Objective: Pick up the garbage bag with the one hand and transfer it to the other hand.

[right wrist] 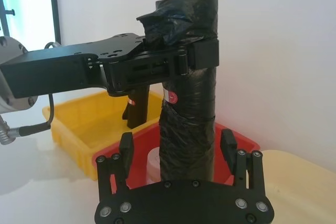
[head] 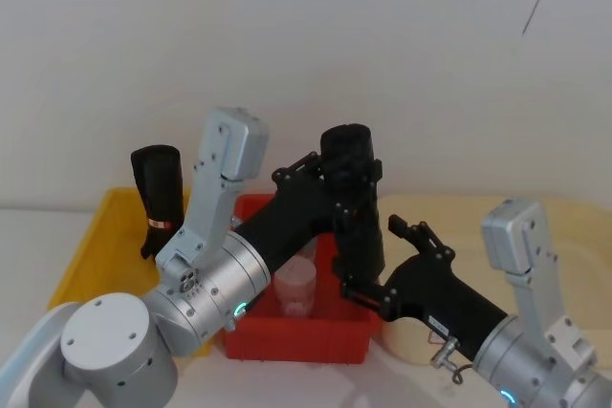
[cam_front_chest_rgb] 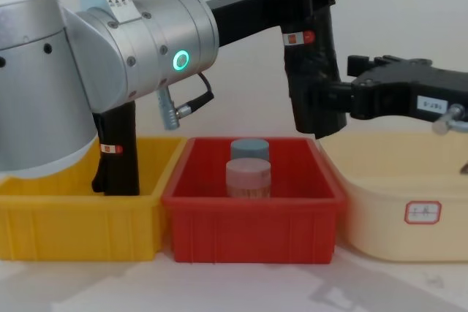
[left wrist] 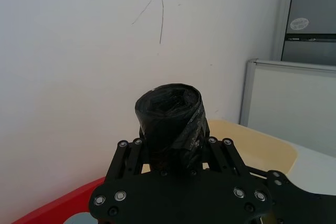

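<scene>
Material of garbage bag (right wrist: 189, 124): black plastic film, glossy and creased, wound tight into a tall cylinder, with loose wrinkled folds at the top end. Marked with a narrow white-and-red label band just under the clamp point. Oriented upright, long axis vertical. Located in the air above the right edge of the red bin (cam_front_chest_rgb: 252, 202), lower end clear of the rim. Clamped near the upper end by left gripper (left wrist: 170, 148), fingers closed against both sides of the roll. Straddled at the lower part by right gripper (right wrist: 177, 148), fingers spread wider than the roll, gap visible at one finger. Stood in the yellow bin (cam_front_chest_rgb: 73, 217), near its right wall: second roll (cam_front_chest_rgb: 117, 151), same black film. Set in the red bin: grey-topped cup (cam_front_chest_rgb: 250, 148) behind translucent cup (cam_front_chest_rgb: 248, 177). Placed just beside the red bin's right edge: cream basin (cam_front_chest_rgb: 395, 210), smooth and rounded.
</scene>
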